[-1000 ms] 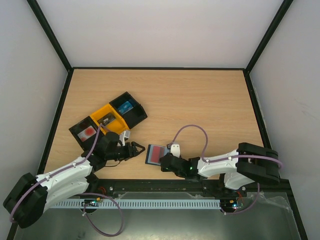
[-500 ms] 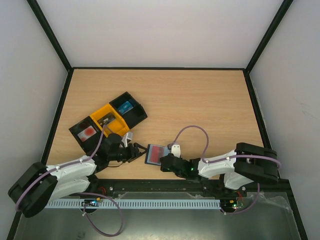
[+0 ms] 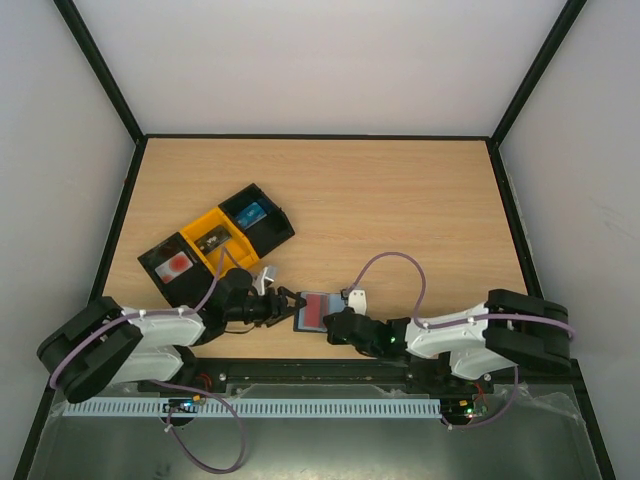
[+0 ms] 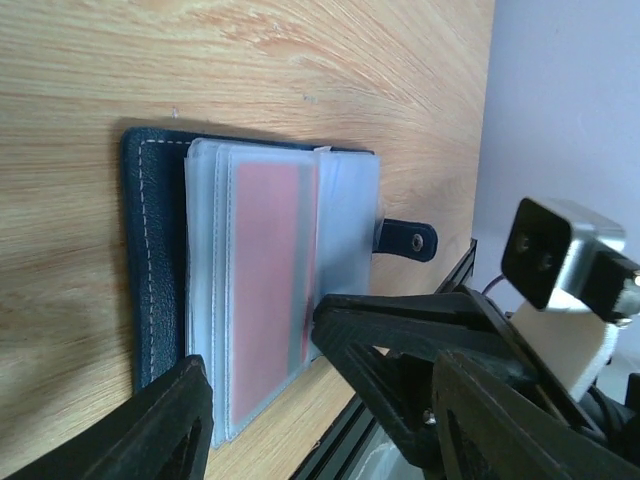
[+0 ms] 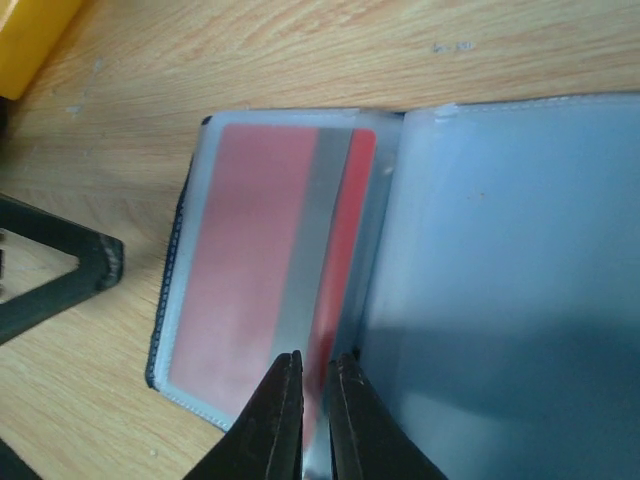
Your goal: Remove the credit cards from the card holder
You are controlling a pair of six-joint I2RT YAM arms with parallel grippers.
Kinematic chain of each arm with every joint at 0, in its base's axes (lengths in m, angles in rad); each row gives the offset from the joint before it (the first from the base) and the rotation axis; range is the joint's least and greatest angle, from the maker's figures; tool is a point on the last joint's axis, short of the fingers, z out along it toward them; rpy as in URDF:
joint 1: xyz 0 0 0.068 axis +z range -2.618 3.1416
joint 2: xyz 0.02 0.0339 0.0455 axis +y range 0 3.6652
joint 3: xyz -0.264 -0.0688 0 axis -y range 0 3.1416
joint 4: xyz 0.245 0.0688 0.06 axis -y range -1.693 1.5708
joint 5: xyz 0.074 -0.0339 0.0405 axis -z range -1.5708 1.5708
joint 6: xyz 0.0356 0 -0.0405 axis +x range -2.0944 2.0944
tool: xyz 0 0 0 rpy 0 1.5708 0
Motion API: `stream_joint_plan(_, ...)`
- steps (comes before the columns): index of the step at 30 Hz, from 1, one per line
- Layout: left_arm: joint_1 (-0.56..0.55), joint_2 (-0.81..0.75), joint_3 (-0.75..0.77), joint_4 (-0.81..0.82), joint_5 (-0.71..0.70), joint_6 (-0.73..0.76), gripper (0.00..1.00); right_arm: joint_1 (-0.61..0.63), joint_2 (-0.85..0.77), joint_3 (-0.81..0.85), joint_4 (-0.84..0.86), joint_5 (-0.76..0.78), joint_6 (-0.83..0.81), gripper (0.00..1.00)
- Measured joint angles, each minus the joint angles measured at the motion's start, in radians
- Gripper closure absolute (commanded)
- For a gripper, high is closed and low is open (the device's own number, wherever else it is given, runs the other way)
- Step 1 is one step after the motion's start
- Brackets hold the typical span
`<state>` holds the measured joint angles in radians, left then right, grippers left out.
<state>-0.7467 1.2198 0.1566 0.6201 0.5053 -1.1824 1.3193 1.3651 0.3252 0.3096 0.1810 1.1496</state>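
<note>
**Top view.** Card holder (image 3: 333,300) open flat at 6 o'clock edge of table (image 3: 400,220), red card (image 3: 316,311) showing inside. Left gripper (image 3: 284,304) at holder's 9 o'clock, spread wide, holding nothing. Right gripper (image 3: 334,320) at holder's 5 o'clock, down on its near edge. Trays (image 3: 230,250) off at 10 o'clock, one card apiece: white card (image 3: 176,264), dark card (image 3: 212,238), blue card (image 3: 252,212).

**Left wrist view.** Navy cover flat on wood, clear sleeve (image 4: 345,220) fanned over it, tab clasp (image 4: 410,240) out at 3 o'clock. Own fingers far apart at frame's lower corners, touching nothing.

**Right wrist view.** Jaws pinched to a sliver on near edge of sleeve leaf carrying red card. Cannot tell whether card itself is caught or film alone.

**Handling (judgement).** Reads as thin, stiff, light card with slick faces. Sleeve film soft and slippery. Holder light, likely to drag along. Best hold: card's exposed short edge at sleeve mouth, holder pinned by other claw. Mouth side not discernible.
</note>
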Motion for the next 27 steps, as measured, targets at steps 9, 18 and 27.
stream_joint_plan(9, -0.016, 0.031, 0.002, 0.031, -0.002, -0.019, 0.38, -0.002, -0.067, 0.011, -0.068, 0.019, -0.013, 0.88)
stream_joint_plan(18, -0.018, 0.037, 0.001, 0.052, -0.016, -0.032, 0.37, -0.005, 0.011, 0.026, -0.070, 0.023, -0.019, 0.95)
stream_joint_plan(27, -0.019, 0.068, 0.001, 0.082, -0.014, -0.034, 0.35, -0.005, 0.013, 0.013, -0.040, 0.024, -0.004, 0.97)
